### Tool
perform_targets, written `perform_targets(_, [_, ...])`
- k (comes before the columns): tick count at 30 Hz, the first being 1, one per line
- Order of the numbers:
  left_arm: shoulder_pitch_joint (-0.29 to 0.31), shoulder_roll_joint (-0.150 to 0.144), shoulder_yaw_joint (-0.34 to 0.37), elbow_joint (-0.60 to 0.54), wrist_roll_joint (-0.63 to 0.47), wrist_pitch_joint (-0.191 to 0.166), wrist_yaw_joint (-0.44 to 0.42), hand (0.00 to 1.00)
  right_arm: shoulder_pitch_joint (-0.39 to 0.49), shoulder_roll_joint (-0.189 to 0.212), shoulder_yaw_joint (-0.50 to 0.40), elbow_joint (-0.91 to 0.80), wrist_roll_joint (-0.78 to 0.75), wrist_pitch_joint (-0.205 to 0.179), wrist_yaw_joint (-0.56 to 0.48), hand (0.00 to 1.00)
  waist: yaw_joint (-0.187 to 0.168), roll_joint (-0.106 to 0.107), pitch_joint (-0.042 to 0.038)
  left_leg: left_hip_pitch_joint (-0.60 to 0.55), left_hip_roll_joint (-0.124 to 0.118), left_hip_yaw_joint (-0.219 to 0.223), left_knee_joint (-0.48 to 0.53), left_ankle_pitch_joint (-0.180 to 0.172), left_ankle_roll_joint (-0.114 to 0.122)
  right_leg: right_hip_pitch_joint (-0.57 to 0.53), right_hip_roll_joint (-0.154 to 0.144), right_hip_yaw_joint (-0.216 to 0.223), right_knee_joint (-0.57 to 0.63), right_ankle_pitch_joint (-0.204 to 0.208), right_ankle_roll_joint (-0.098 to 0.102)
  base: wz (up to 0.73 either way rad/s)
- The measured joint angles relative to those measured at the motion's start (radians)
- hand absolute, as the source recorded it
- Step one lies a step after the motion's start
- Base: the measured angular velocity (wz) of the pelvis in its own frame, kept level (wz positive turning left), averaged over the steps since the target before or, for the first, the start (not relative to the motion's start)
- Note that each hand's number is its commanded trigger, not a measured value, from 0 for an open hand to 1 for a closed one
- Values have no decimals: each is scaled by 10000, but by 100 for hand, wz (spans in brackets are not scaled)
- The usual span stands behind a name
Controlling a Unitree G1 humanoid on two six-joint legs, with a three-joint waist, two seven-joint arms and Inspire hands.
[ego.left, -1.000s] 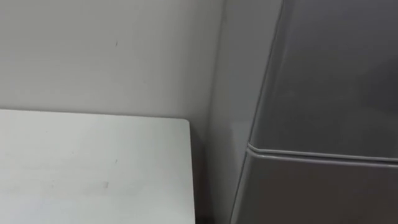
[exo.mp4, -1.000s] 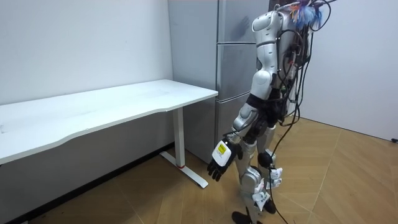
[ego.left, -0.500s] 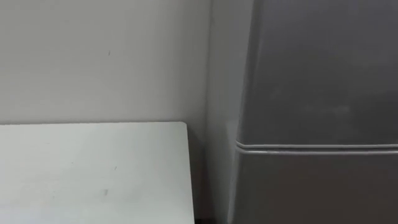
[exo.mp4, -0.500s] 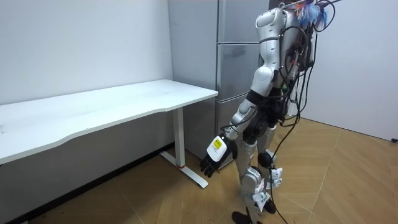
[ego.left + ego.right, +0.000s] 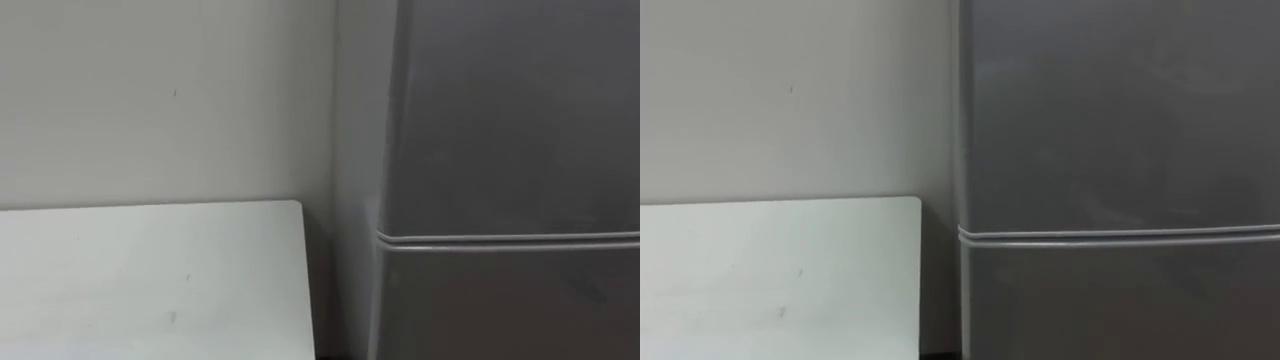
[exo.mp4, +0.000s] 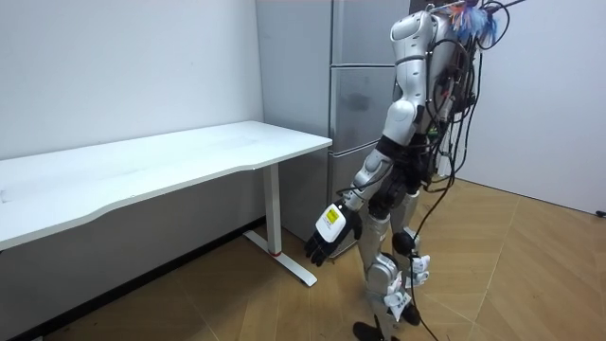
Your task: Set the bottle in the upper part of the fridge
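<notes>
Fridge (image 6: 352, 104): top cut off by room view's upper edge, front partly hidden behind robot's body; eye views cut it at top, right & bottom. Desk (image 6: 142, 170): far end runs off room view's left edge; eye views crop it at left & bottom.

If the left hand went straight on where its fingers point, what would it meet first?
Probably the wooden floor: the left hand hangs open, fingers pointing down, near the table foot, though depth is unclear.

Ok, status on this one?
Left robot hand open, empty, hanging low. Fridge doors shut, robot standing before it. White table to its left.
</notes>
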Motion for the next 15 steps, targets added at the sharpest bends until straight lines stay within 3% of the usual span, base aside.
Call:
perform_targets(5, [140, -74, -187, 1, -177, -105, 77, 0, 62, 167, 556, 1331, 36, -38, 427, 0, 65, 51, 24, 24, -3, 35, 9, 0, 0, -20, -4, 41, 17, 5, -2, -1])
perform_targets(8, [114, -85, -170, 23, -132, -138, 111, 0, -5, 193, 736, 3127, 15, -44, 1084, 0, 142, 40, 44, 35, -1, 35, 1, 0, 1, 15, -12, -36, 1, -8, -5, 6])
perform_targets(15, [235, -163, -182, 49, -135, -136, 48, 0, 11, 347, 1469, 5915, -630, 145, 2326, 0, 176, 270, 71, 173, 3, 193, -40, -1, 0, 141, -11, 65, -27, -23, 2, -4])
